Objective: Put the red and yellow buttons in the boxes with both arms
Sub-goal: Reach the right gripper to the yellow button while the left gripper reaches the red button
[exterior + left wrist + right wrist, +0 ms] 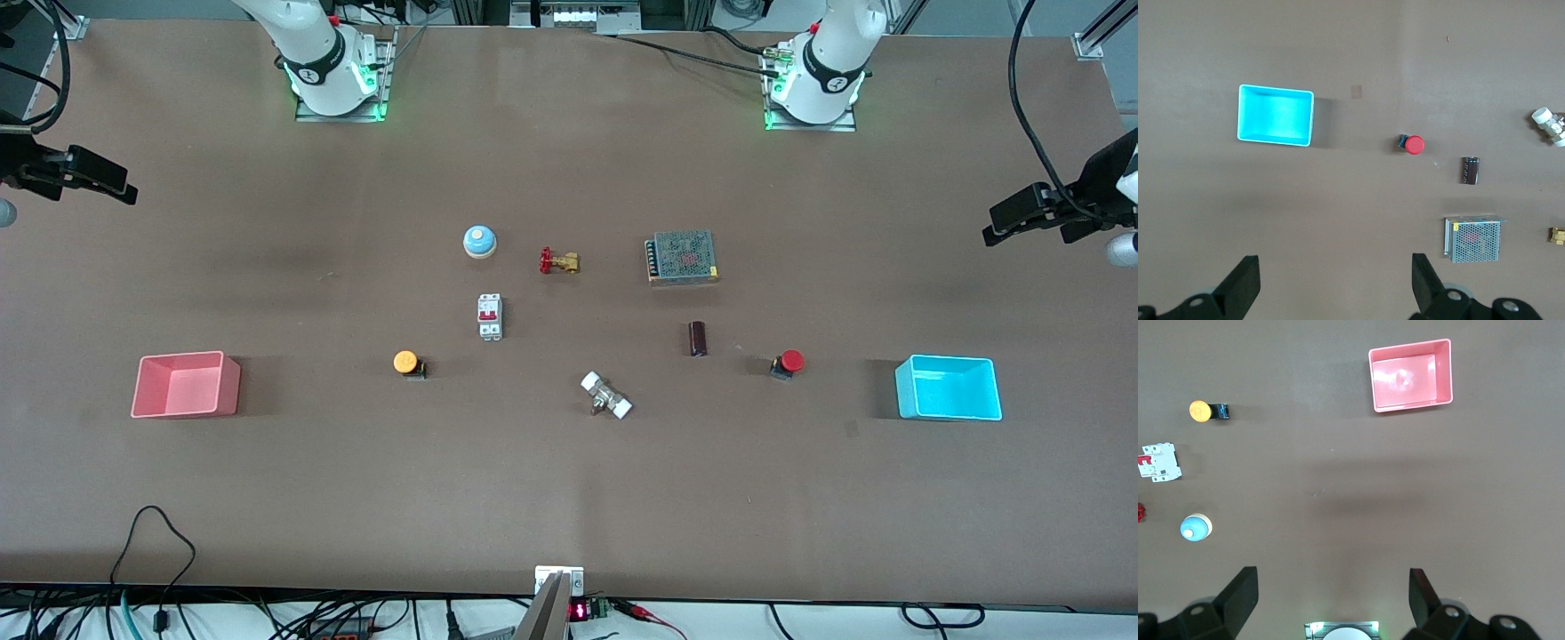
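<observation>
Opening layout, nothing grasped yet. Two buttons lie at mid-height of the front view: the yellow button [405, 362] toward the right arm's end of the table, with the pink box [142, 391] farther out at that end; the red button [791, 361] toward the left arm's end, with the cyan box [907, 391] farther out there. Each button thus seems paired with the arm and box closest to it, so neither arm need cross the other.

The right gripper [1331, 607] and left gripper [1335, 293] hang high over the table's two ends, fingers spread wide and empty, apparently so that each wrist camera takes in its own button and box.

Count: two buttons, two boxes, two arms. Distractors in the middle, one each: blue dome [479, 241], brass valve [559, 261], breaker [490, 316], mesh-cased unit [682, 257], dark cylinder [698, 339], white-ended fitting [606, 396].
</observation>
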